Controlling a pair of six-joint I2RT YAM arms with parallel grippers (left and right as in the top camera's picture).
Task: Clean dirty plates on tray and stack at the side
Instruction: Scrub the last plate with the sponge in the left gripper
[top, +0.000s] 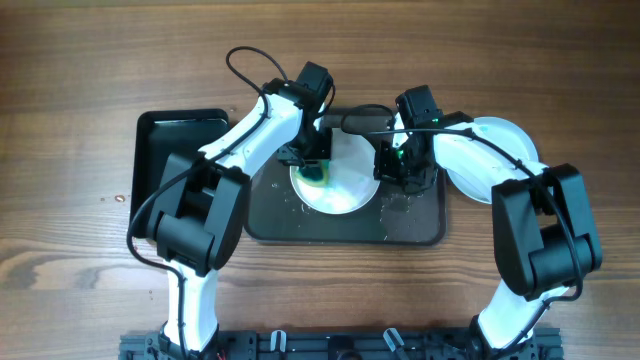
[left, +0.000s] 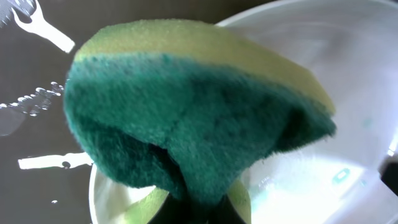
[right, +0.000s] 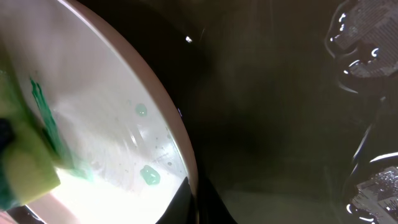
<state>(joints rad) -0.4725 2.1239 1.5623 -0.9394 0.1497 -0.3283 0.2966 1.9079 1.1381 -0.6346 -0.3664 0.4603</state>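
Task's thing: a white plate (top: 345, 195) is lying flat on the dark grey tray (top: 300, 228), at about the tray's middle.
Left gripper (top: 316, 163): it is placed over the plate at about 10 o'clock and is clamped on a sponge (top: 318, 176). In the left wrist view the fingers themselves are hidden by the sponge.
Sponge hold: the dark green scouring face (left: 186, 130) is turned toward the left wrist camera and the yellow foam is seen at the edges.
Right gripper (top: 398, 168): it is set at the plate's 3 o'clock rim. In the right wrist view a dark finger (right: 194, 202) is seen lying across the rim, so the fingers are judged to be closed narrowly on it, probably to keep the plate from sliding under the sponge.
Dirt: teal-green smears (right: 149, 175) are seen on the plate's face near the held rim, and a streak is seen beside the sponge.
Step in hand: scrubbing is judged to be under way and not finished.
Stacked plates (top: 505, 140): white plates are resting on the table (top: 80, 250) at the tray's 3 o'clock, off the tray. Their number cannot be told under the right arm.
Small black tray (top: 175, 135): it is placed at 9 o'clock of the grey tray, and nothing is seen in the part not covered by the left arm.
Risk: the smears nearest the held rim may be missed by the sponge, and a wet plate may slip when lifted.
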